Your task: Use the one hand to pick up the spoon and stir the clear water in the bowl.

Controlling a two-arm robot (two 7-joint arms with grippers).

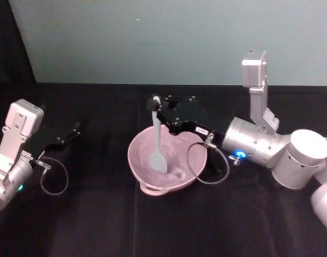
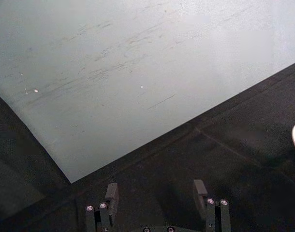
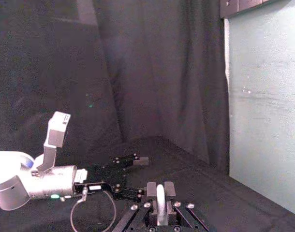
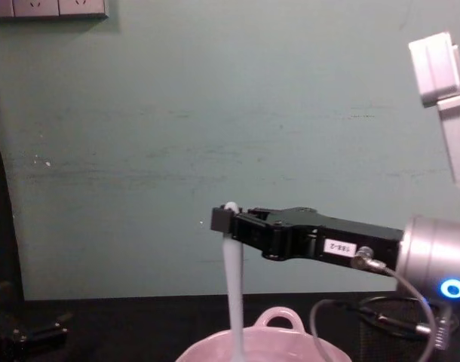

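At the centre of the frame, the long white plastic spoon (image 1: 158, 140) is pinched at its top by the black right gripper (image 1: 155, 104), its blade standing in the clear water (image 1: 177, 163) of the wide pale pink ceramic bowl (image 1: 135, 143). The pick-up is judged done, and the stirring itself is judged to remain. At the left edge, the black left gripper (image 1: 73, 130) is parked with fingers spread.

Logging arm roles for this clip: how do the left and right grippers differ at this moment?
The right gripper is shut on the spoon at its top end; the left gripper is open and empty. The right reaches over the bowl, holding the spoon's blade in it; the left rests on the black cloth, apart from the bowl. Both are black with silver wrists.
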